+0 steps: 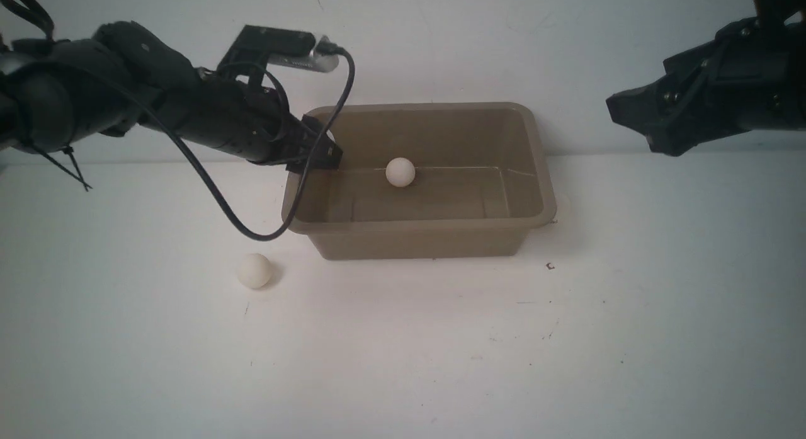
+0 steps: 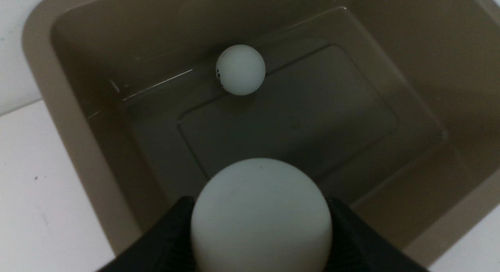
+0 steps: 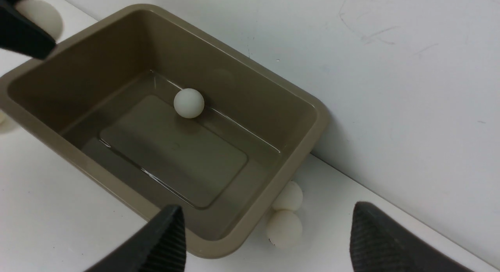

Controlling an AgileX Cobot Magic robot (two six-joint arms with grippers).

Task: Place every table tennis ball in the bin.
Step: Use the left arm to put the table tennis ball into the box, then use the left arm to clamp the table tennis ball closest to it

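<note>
Closest to the front camera is a loose ball [image 1: 254, 270], just sitting on the white table [image 1: 403, 363] off the front left corner of the bin [image 1: 428, 240], not touching it. The left gripper [image 1: 318, 150] hangs over the bin's left end, pinching a held ball [image 2: 261, 213] between its fingers [image 2: 164, 240], both sides snug against it, above the bin floor. A settled ball [image 1: 400, 172] lies inside on the floor by the back wall, with a tiny dark mark on it. The right wrist view also catches two outside balls [image 3: 284, 228] on the table against the bin's right end, touching each other, one partly under the rim. The right gripper [image 1: 633, 125] hovers up high to the bin's right, jaws spread wide, nothing in them.
</note>
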